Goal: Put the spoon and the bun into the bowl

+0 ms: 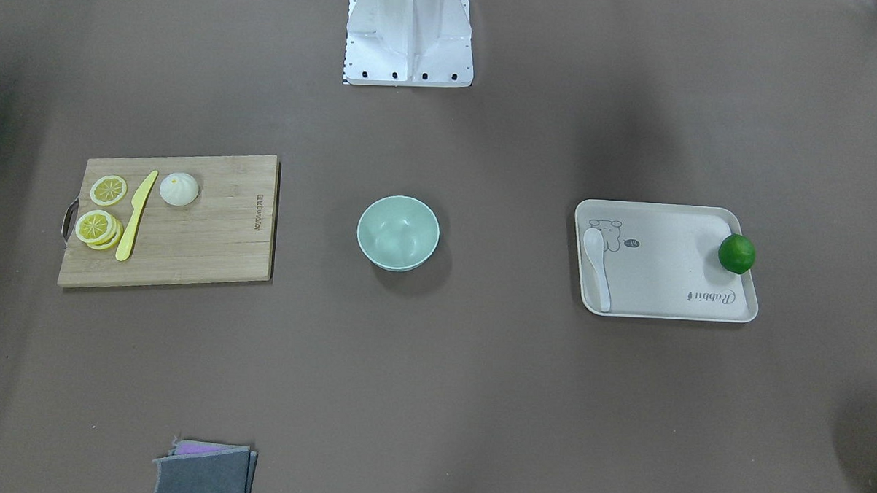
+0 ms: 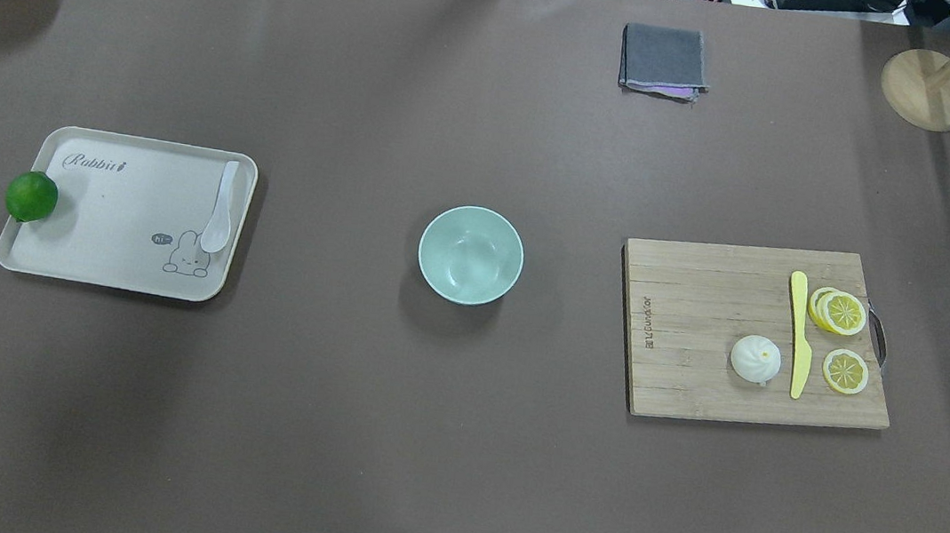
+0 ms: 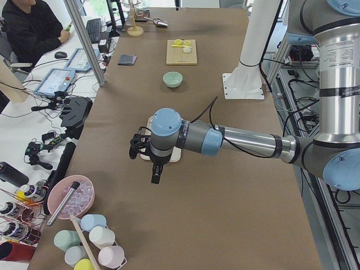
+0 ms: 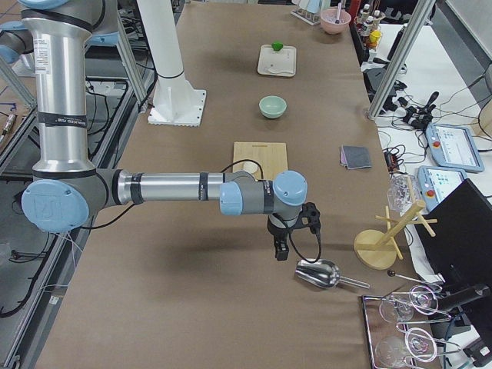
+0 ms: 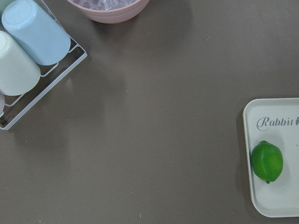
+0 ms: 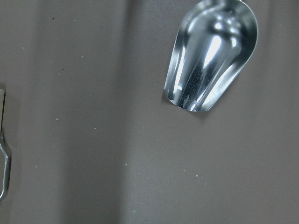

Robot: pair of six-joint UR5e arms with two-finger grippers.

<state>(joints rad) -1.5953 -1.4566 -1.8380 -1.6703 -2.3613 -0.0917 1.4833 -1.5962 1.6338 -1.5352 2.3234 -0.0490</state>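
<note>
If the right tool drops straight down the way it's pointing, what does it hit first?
Most likely bare table; the right tool points down beside the metal scoop, though depth is unclear.

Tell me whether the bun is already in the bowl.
No, the bun sits on the cutting board beside the yellow knife, apart from the empty bowl.
</note>
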